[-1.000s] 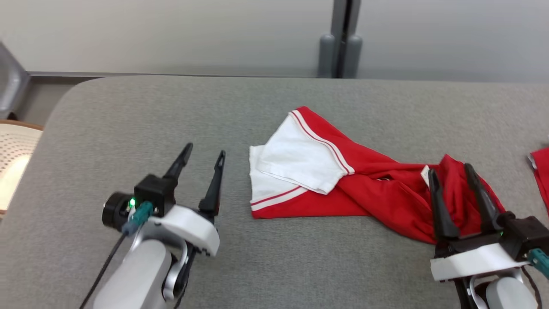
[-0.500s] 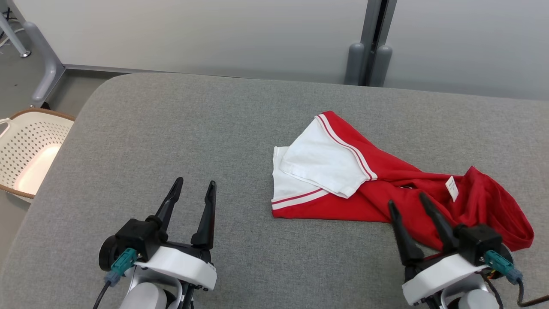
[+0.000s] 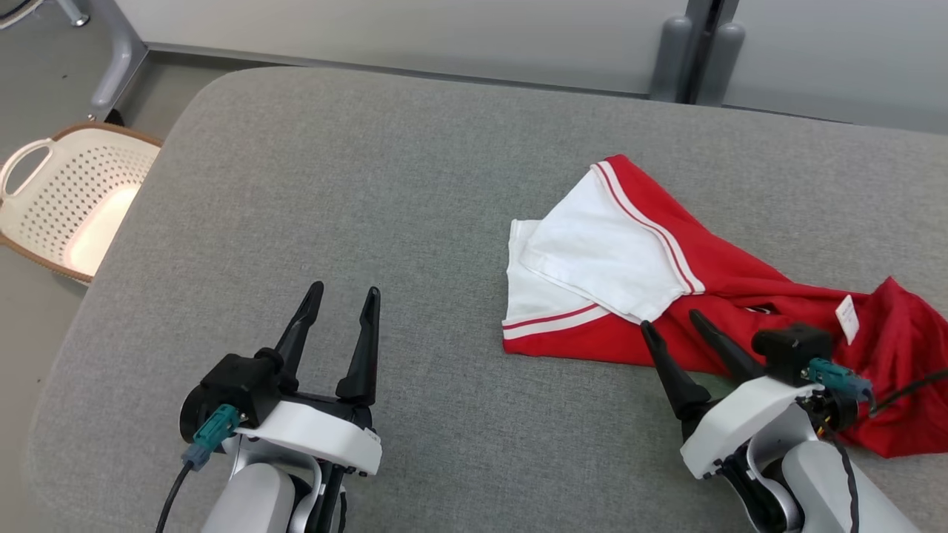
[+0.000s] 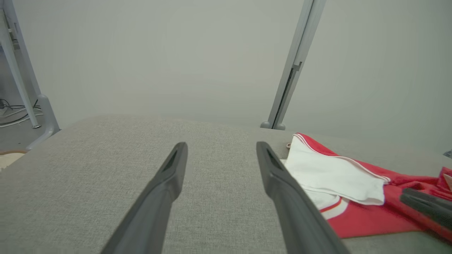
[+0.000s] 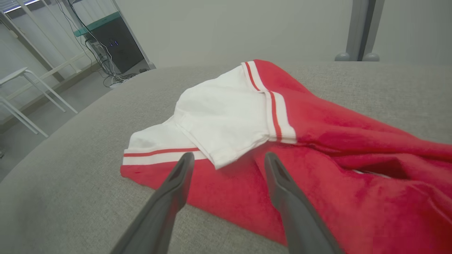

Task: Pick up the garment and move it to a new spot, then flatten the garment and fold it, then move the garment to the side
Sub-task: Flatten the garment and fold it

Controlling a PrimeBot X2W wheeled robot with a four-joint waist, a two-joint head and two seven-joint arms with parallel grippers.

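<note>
Both spread-fingered (empty), right hand over red garment edge, left hand well apart.

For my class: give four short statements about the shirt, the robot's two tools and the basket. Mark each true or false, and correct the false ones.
1. The left tool is open and holds nothing. True.
2. The shirt is folded into a neat square. False: it lies crumpled, with a white part turned over the red cloth.
3. The right tool is open, its fingers at the shirt's near edge. True.
4. The basket stands on the grey surface beside the shirt. False: it stands on the floor, off the surface's left side.
</note>
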